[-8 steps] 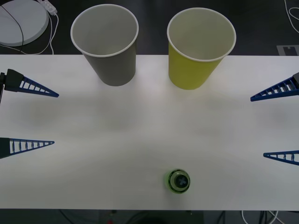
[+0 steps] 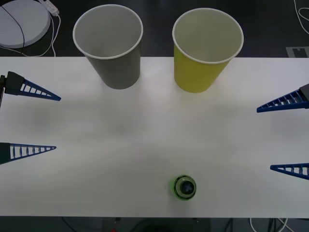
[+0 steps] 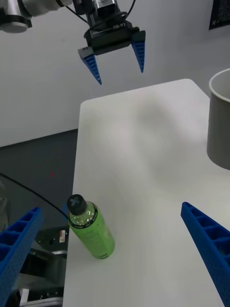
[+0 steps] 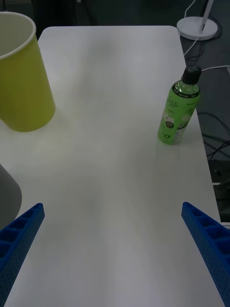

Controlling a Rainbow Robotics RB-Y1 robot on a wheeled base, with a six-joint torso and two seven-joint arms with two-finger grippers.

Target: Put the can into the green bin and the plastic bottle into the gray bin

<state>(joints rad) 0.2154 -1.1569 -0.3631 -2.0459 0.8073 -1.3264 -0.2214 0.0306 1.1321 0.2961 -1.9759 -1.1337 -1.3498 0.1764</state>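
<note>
The plastic bottle (image 2: pixel 184 187) stood upright near the front edge of the white table (image 2: pixel 145 135), a little to the robot's right of the middle. It had a black screw cap, bright green contents and a green label with a round dark emblem low down; the writing on the label was too small to read. There was one bottle on the table and two cups.

At the far edge stood the gray bin (image 2: pixel 109 46) on the left and the green bin (image 2: pixel 206 50) on the right, side by side with a gap between them, both upright with white rims and pale insides. The bottle was well apart from both, nearer in line with the green bin.

The right gripper (image 2: pixel 283 136) hovered over the table's right end with its two blue ribbed fingers spread wide and nothing between them; the bottle lay to its left and closer to the front edge, not touching it. The left gripper (image 2: pixel 30 118) hung over the table's left end, likewise spread wide and empty, with the bottle well away across the table. In the right wrist view the left gripper's black body bore white lettering that seemed to read "RB-Y1".

On the floor beyond the table's far left corner sat a round white base (image 2: pixel 21 21) with a cable.
</note>
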